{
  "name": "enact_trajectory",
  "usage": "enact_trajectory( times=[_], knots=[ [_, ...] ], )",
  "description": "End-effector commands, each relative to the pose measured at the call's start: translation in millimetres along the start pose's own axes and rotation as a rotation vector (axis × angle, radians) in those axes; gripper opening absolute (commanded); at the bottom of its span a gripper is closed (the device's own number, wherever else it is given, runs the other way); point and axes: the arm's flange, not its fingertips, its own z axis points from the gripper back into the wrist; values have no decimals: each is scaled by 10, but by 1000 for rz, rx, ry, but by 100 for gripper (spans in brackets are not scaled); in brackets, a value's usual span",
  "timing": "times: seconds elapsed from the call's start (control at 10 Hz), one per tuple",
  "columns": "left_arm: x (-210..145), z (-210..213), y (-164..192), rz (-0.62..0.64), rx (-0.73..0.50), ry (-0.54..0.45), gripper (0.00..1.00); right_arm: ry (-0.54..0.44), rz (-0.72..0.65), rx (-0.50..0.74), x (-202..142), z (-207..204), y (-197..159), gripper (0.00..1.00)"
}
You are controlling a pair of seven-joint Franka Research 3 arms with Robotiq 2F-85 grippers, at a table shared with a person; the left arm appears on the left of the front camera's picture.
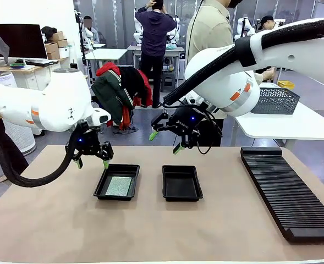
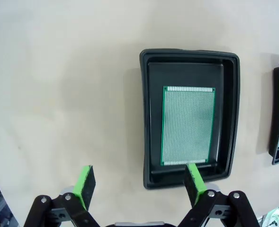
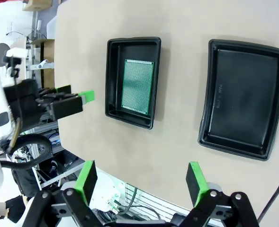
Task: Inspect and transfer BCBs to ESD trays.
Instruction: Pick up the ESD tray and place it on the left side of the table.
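Jaws are spread wide on both arms, and nothing is pinched. The left gripper (image 1: 92,163) is held low over the table (image 1: 51,220), at the far left corner of the left ESD tray (image 1: 100,190). In its wrist view one green pad (image 2: 194,182) is seen over the tray's rim, apparently clear of it, though contact cannot be ruled out. One BCB (image 1: 119,186) is laid flat on that tray's floor, gridded face up. The right gripper (image 1: 165,142) is held higher and tilted, beyond the far rim of the right ESD tray (image 1: 182,184), which is set just beside the first. A black slotted rack (image 1: 288,192) is seen along the table's right side, well apart
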Motion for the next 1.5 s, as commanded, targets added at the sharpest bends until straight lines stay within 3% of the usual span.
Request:
enact_trajectory(
  times=[0.0, 0.7, 1.4],
  knots=[
    [143, -174, -64, -75, 5, -20, 100, -8, -14, -18, 26, -16, 18, 100],
    [353, -788, -108, -66, 23, 37, 100, -8, -14, -18, 26, -16, 18, 100],
    [319, -790, -73, -65, -2, 60, 100, -8, -14, -18, 26, -16, 18, 100]
  ],
)
